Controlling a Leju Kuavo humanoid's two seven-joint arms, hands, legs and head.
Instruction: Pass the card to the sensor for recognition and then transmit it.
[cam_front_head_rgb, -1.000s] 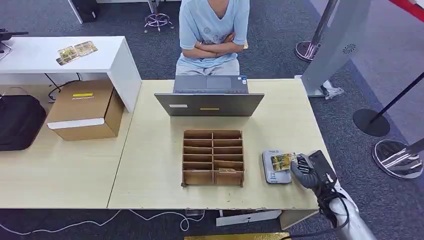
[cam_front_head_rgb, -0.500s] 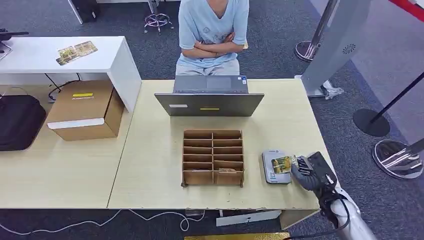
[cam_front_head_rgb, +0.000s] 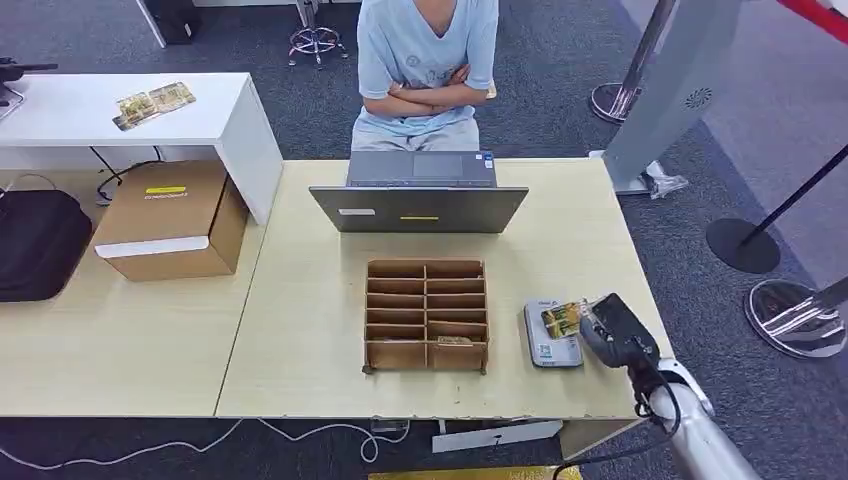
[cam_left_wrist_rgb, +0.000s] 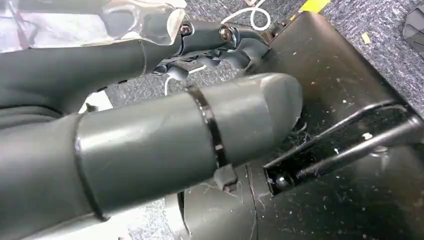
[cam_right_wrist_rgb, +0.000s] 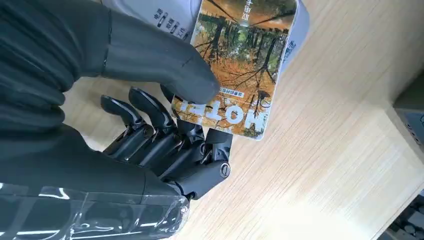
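Note:
The card, printed with an autumn forest scene, is pinched by my right hand near the table's right front. It hovers over the flat grey sensor, covering the sensor's far right part. In the right wrist view my thumb presses on the card with the dark fingers under it, and the sensor lies beneath. Whether the card touches the sensor is unclear. My left hand hangs low beside my body, holding nothing.
A wooden slotted organizer stands left of the sensor, with a card in a front slot. Behind it is an open laptop, and a person sits there with folded arms. A cardboard box and black bag are at left.
My right hand dipped with the card toward the sensor, then shifted slightly farther onto the table and leftward, with the card still over the sensor. Nothing else moved.

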